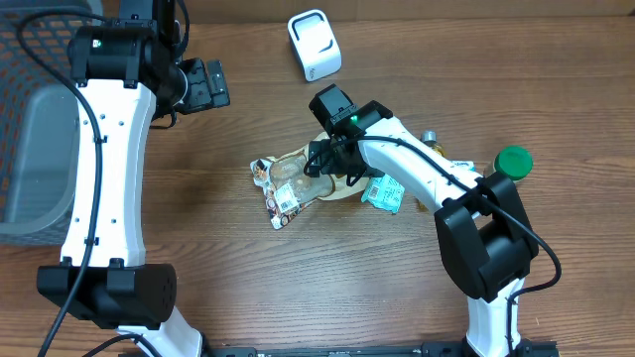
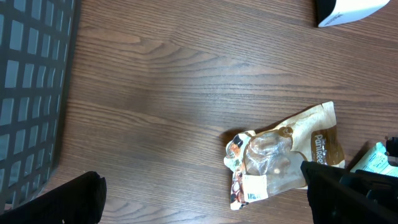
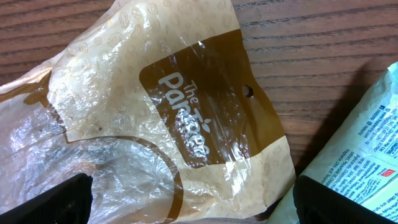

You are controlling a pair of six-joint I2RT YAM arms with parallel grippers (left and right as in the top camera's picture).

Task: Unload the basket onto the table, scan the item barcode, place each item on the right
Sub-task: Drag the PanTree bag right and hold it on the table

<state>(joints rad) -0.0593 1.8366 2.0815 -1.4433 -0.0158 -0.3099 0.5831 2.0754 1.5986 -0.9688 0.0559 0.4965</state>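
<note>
Bag: we see the snack bag (image 1: 288,181) flat on the table (image 1: 198,218), mid-scene.
R gripper (image 1: 322,164): jaws wide apart, low over bag's brown end, nothing held.
L gripper (image 1: 205,84): jaws wide apart, empty, near basket (image 1: 30,59), well apart from bag.
Scanner (image 1: 315,45): white, at far edge.

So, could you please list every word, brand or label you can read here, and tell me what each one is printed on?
"The Pantree": white lettering on the brown panel of the snack bag.
White sticker on the same bag: there is print, but it is too small to read.
Green-and-white packet: lines of small print, too blurred to read.
White device: no readable text.
</note>
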